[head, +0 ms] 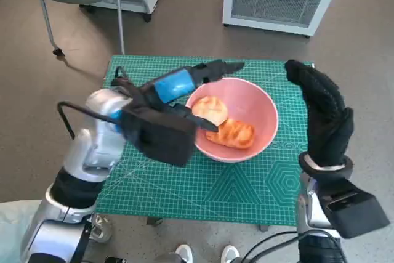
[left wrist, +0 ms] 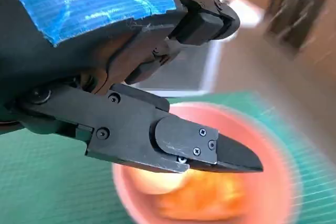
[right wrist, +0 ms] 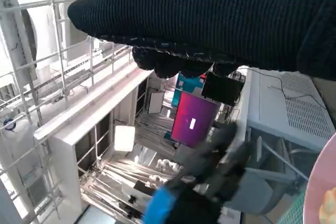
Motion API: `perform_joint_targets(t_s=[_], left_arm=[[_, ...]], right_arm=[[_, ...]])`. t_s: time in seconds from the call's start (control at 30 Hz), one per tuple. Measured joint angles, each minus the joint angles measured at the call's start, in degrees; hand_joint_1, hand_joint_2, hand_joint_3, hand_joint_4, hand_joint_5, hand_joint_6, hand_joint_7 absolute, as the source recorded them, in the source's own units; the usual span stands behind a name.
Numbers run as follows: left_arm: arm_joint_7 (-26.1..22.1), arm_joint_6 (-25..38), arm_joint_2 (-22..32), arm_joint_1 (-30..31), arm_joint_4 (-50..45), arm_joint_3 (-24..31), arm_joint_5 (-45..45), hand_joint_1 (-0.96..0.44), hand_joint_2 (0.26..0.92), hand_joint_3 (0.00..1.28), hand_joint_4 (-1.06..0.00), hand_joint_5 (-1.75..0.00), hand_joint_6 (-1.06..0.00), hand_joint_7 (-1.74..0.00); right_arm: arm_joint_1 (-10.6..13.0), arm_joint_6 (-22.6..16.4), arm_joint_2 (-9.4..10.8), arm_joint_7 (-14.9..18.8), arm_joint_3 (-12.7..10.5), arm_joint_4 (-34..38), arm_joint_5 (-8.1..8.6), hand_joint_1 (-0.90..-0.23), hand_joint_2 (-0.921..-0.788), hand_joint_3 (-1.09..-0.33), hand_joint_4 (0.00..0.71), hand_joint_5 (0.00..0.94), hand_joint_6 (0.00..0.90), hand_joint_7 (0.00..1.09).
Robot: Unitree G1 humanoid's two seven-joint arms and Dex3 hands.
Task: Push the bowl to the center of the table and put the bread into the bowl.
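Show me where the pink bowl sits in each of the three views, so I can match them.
Head view: the pink bowl stands on the green mat, right of center, bread inside.
Left wrist view: it fills the lower middle, blurred, behind the left robot hand's fingers.
Right wrist view: only a sliver of rim at the lower right edge.
Shared landmark: the left robot hand's blue tape.

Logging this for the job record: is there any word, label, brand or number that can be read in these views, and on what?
None can be read.
Green mat: printed lines and shapes, and small marks along its right edge, too small to read.
Pink screen: a small pale mark, too blurred to read.
Pink bowl, bread, left hand, right hand: no text visible.
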Motion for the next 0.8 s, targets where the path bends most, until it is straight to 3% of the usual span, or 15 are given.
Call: perform_joint_targets(t_s=[0.23,0.53,0.73,0.8], left_arm=[[4.9,-6.5,-0.5,8.0,-2.5,8.6,-11.3,-0.41,0.794,0.00,0.00,0.00,-0.24,-0.04],[20.6,-27.1,-2.7,15.5,4.7,13.7,-11.4,-0.49,0.892,0.02,-0.06,-0.01,-0.27,-0.04],[31.7,-40.4,-3.7,17.5,12.5,16.2,-9.9,-0.50,0.918,0.04,-0.12,-0.03,-0.30,-0.03],[33.4,-42.6,-3.7,18.1,14.3,16.5,-9.7,-0.50,0.919,0.05,-0.14,-0.03,-0.30,-0.03]], right_arm=[[-1.3,0.3,0.0,-0.2,0.1,0.0,-0.30,-0.530,-0.921,-0.813,0.278,0.019,-0.001,0.59],[-4.1,0.3,-0.1,-0.2,0.2,0.2,-0.39,-0.532,-0.921,-0.813,0.278,0.019,-0.001,0.59],[-5.8,0.3,-0.1,-0.8,0.2,1.3,-0.71,-0.529,-0.921,-0.816,0.278,0.019,-0.001,0.59],[-6.0,0.3,-0.2,-0.8,0.3,1.7,-0.78,-0.529,-0.921,-0.817,0.279,0.019,-0.001,0.59]])
